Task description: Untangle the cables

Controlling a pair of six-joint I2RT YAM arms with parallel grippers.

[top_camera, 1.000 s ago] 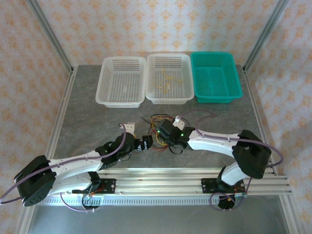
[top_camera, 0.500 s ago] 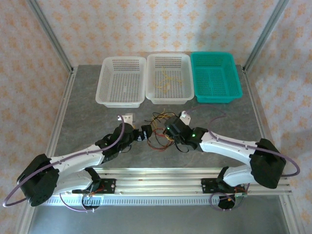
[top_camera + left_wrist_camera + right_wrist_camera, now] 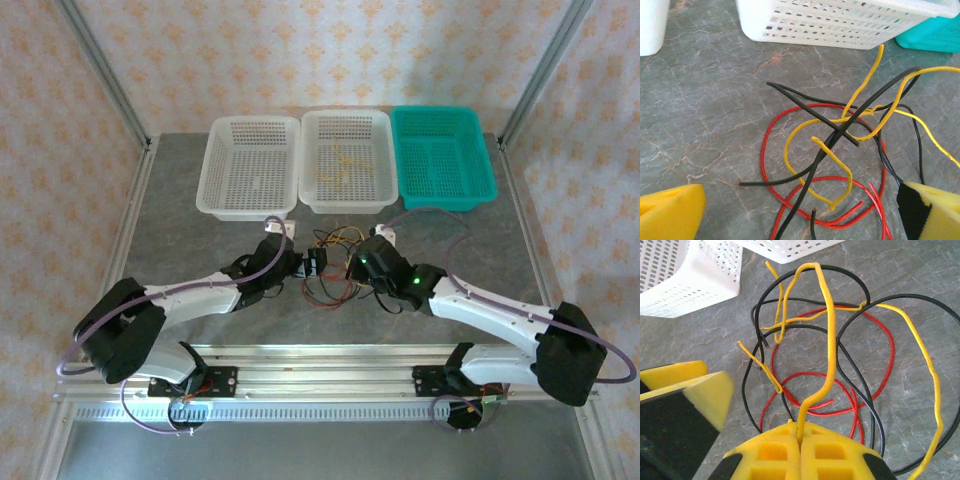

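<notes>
While the right gripper (image 3: 800,439) was clamped shut on a thin yellow cable (image 3: 828,330), the left gripper (image 3: 800,210) stood spread wide, holding nothing. The mixed tangle of red, yellow and black wires (image 3: 840,132) lay between them on the grey stone-patterned table (image 3: 180,230). Unanchored, the knot could drag along or cinch tighter if that strand were pulled. Behind, the middle white slotted plastic basket (image 3: 345,205) held yellow strands (image 3: 340,170) — its white neighbour (image 3: 250,207) and the teal basket (image 3: 445,202) looked empty.

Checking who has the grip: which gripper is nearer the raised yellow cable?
Right. The right gripper is shut on the yellow cable; the left gripper is open, its fingers straddling the tangle's near edge.
</notes>
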